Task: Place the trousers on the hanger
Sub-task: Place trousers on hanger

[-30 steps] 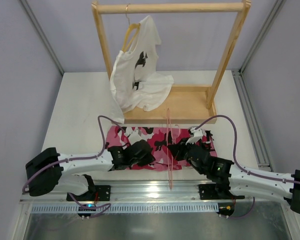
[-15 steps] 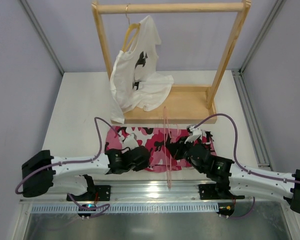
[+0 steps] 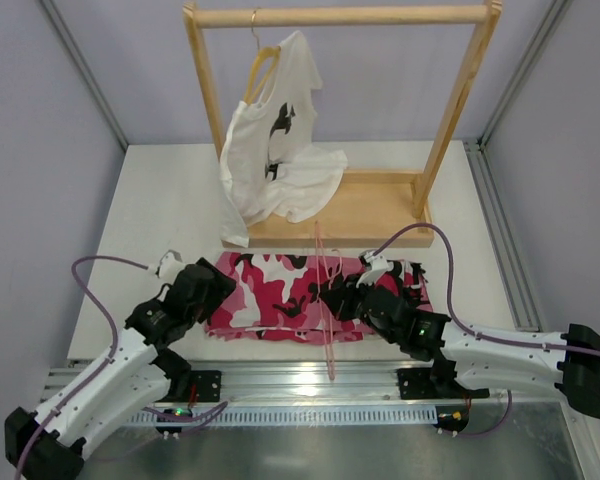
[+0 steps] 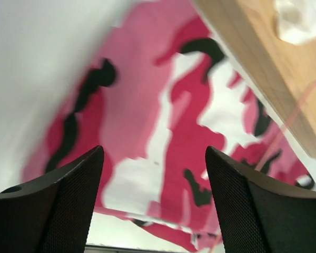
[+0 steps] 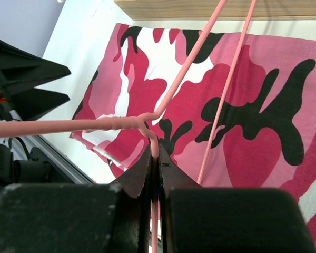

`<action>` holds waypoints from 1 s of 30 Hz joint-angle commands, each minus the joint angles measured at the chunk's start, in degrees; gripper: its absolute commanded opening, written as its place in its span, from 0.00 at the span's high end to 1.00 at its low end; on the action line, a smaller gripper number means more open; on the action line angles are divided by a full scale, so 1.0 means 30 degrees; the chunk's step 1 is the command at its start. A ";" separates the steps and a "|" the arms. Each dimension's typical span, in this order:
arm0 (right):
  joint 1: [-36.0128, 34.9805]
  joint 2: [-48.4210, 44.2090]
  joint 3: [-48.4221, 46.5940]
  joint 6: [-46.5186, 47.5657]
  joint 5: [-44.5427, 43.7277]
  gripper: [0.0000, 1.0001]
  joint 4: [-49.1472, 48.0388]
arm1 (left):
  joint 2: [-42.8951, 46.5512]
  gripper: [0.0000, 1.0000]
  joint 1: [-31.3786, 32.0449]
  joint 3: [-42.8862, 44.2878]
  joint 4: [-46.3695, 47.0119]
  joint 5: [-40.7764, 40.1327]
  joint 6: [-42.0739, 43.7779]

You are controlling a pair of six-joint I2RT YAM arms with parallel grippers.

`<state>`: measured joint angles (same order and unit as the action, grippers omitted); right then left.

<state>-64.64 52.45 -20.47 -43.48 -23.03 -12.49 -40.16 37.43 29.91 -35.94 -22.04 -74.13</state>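
The trousers [image 3: 275, 295], in pink, white and black camouflage, lie flat on the table in front of the rack. They fill the left wrist view [image 4: 163, 132] and the right wrist view [image 5: 253, 132]. My left gripper [image 3: 218, 283] is open at their left end; its fingers [image 4: 68, 200] stand wide apart above the cloth with nothing between them. The hanger [image 3: 327, 340], a thin pink wire, stands tilted over the middle of the trousers. My right gripper [image 5: 158, 158] is shut on the hanger [image 5: 189, 58] just below its twisted neck. The hook runs out of view to the left.
A wooden rack [image 3: 340, 15] stands at the back on a wooden base [image 3: 370, 205]. A white T-shirt [image 3: 280, 160] hangs from it on a wooden hanger [image 3: 263, 62] and drapes onto the base. A metal rail [image 3: 300, 385] runs along the near table edge.
My left gripper has opened, let go of the trousers and drawn back to their left end. The right gripper has shifted the pink hanger slightly left.
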 commanded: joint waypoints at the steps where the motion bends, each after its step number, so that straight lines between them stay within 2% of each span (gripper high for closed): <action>1: 0.0043 0.0038 0.0084 -0.0651 -0.0235 0.96 -0.2222 | 0.0963 0.21 -0.2715 -0.1267 -0.1348 0.1104 0.1796; 3: 0.0044 -0.0167 0.0260 -0.0652 -0.0235 0.96 -0.2194 | 0.0704 0.20 -0.4700 -0.1707 -0.1175 0.1748 0.2817; 5: 0.0072 -0.0546 0.0377 -0.0535 -0.0322 0.96 -0.2077 | -0.0611 0.18 -0.6054 -0.2235 -0.0152 0.3707 0.3407; 6: 0.0044 -0.0664 0.0378 -0.0477 -0.0381 0.96 -0.1902 | -0.1110 0.18 -0.7395 -0.2381 0.0432 0.4527 0.4048; 9: 0.0102 -0.1248 0.0407 -0.0301 -0.0440 0.96 -0.1522 | -0.3365 0.19 -0.8956 -0.2296 0.1579 0.6496 0.4814; 14: 0.0102 -0.2041 0.0729 -0.0125 -0.0820 0.96 -0.1110 | -0.4103 0.21 -0.9020 -0.2147 0.2019 0.6760 0.5433; 18: 0.0131 -0.2277 0.0846 -0.0124 -0.0821 0.96 -0.1080 | -0.3285 0.30 -0.9020 -0.3201 0.2809 0.7289 0.5198; 20: 0.0131 -0.2189 0.0992 -0.0153 -0.0850 0.96 -0.1138 | -0.3078 0.35 -0.9020 -0.3465 0.2812 0.7289 0.5169; 21: 0.0160 -0.2102 0.1109 -0.0241 -0.0966 0.96 -0.1313 | -0.2903 0.45 -0.9020 -0.3554 0.2869 0.7782 0.5168; 23: 0.0102 -0.1868 0.1490 -0.0504 -0.1055 0.96 -0.1548 | -0.2843 0.56 -0.9020 -0.3496 0.2841 0.7874 0.5343; 24: 0.0189 -0.1751 0.1578 -0.0592 -0.1055 0.96 -0.1694 | -0.2785 0.67 -0.9020 -0.3322 0.2812 0.8020 0.5518; 27: 0.0161 -0.1399 0.1959 -0.0973 -0.1084 0.96 -0.1900 | -0.2697 0.89 -0.9020 -0.2590 0.2403 0.8401 0.6309; 28: 0.0190 -0.1369 0.2134 -0.1061 -0.1229 0.96 -0.1872 | -0.2523 0.99 -0.9020 -0.2008 0.2111 0.8547 0.6456; 30: 0.0161 -0.1369 0.2340 -0.1295 -0.1260 0.96 -0.1989 | -0.2229 1.00 -0.9020 -0.1448 0.1758 0.8549 0.6750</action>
<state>-64.31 48.14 -14.26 -45.32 -23.99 -15.11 -48.53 10.59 21.56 -29.58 1.32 -56.51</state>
